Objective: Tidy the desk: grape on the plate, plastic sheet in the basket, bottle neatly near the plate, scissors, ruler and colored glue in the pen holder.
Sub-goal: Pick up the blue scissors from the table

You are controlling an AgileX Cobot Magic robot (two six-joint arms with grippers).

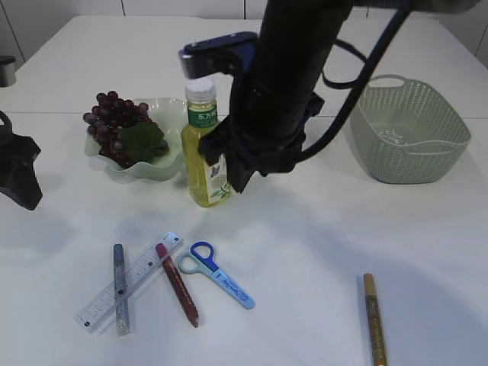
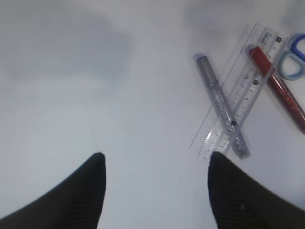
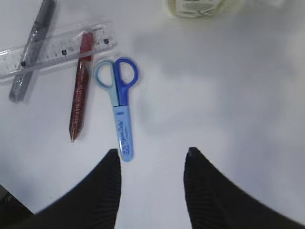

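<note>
Right end effector point(image 3: 151, 160) hangs over the table point(image 1: 320, 252) with fingers spread, nothing between them, the scissors point(image 3: 119, 102) just ahead. Left end effector point(image 2: 155, 164) is parted too, empty, its right finger tip near the ruler point(image 2: 240, 90). A grey glue stick point(image 2: 221, 112) lies crossed under the ruler; a red glue stick point(image 2: 279, 88) is beside it, by the scissor handles. The right arm point(image 1: 286, 84) partly blocks the bottle point(image 1: 204, 145), which stands beside the plate point(image 1: 164, 169) holding the grapes point(image 1: 114, 118). Basket point(image 1: 412, 130) sits far right; a gold pen point(image 1: 374, 316) lies apart.
</note>
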